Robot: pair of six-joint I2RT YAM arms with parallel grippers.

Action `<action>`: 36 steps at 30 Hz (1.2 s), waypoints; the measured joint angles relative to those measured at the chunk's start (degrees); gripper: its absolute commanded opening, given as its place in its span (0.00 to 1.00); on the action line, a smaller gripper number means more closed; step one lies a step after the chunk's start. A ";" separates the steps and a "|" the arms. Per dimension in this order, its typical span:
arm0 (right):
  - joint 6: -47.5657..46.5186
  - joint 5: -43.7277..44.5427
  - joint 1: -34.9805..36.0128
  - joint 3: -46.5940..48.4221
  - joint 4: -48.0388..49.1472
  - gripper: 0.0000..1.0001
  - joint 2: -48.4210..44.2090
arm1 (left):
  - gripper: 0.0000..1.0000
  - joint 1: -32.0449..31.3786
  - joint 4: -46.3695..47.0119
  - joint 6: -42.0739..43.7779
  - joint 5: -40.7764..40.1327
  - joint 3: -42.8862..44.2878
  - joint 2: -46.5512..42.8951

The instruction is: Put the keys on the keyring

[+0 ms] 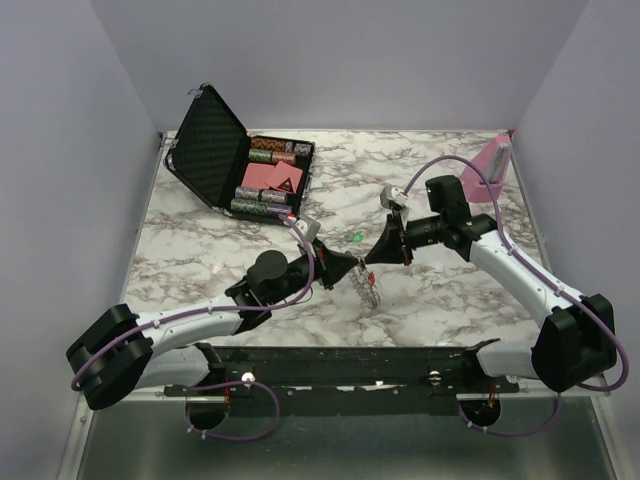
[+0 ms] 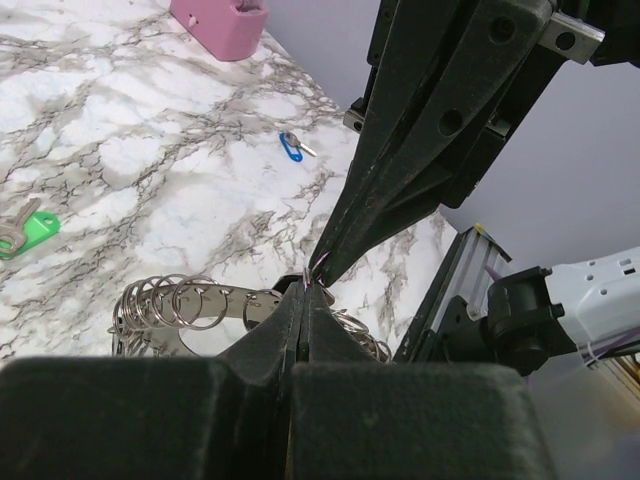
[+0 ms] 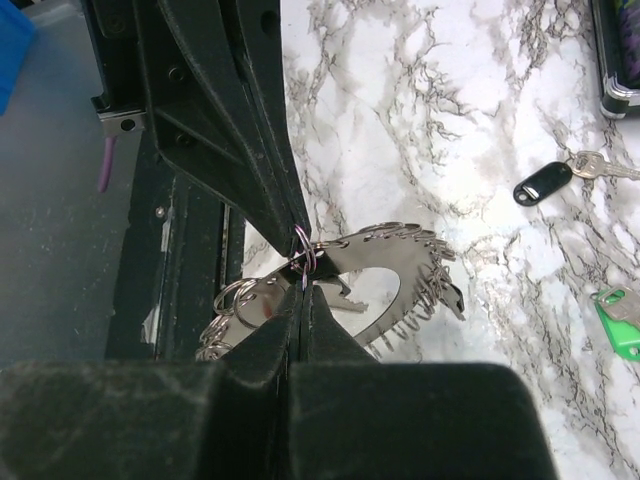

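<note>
The keyring is a silvery curved band hung with several small split rings, with a red spot on it; it shows in the left wrist view and the right wrist view. My left gripper and right gripper meet tip to tip just above it. Both are shut on one small ring at the band's end, the left gripper and the right gripper each pinching it. A green key lies loose beyond them, a blue key and a black key also lie on the table.
An open black case of poker chips and cards stands at the back left. A pink stand sits at the back right by the wall. The table's front rail runs under both arms.
</note>
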 measured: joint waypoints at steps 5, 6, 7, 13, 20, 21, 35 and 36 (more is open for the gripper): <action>-1.11 -0.55 0.02 0.00 -0.22 0.00 0.00 | 0.00 -0.04 3.21 -1.01 -0.96 -1.64 0.00; -1.55 -0.74 0.02 0.00 -0.37 0.01 -0.02 | 0.00 -0.09 3.93 -1.20 -1.16 -1.92 0.00; -1.81 -0.92 0.02 0.00 -0.48 0.00 -0.02 | 0.00 -0.13 4.33 -1.36 -1.31 -1.99 0.00; -4.22 -2.10 0.02 0.00 -1.51 0.00 -0.52 | 0.00 -0.37 7.50 -1.68 -2.38 -2.54 0.26; -6.93 -3.21 0.02 0.00 -2.45 0.01 -0.66 | 0.00 -0.42 10.86 -2.23 -2.78 -2.69 1.81; -7.28 -3.28 0.02 0.00 -2.64 0.01 -0.66 | 0.00 -0.42 11.21 -2.36 -2.78 -2.69 2.05; -13.09 -5.79 0.20 0.31 -7.61 0.24 -0.66 | 0.00 -0.63 17.57 -2.23 -2.05 -2.71 6.01; -13.60 -6.08 0.20 0.50 -8.22 0.25 -0.66 | 0.00 -0.63 18.08 -1.79 -1.75 -2.84 6.01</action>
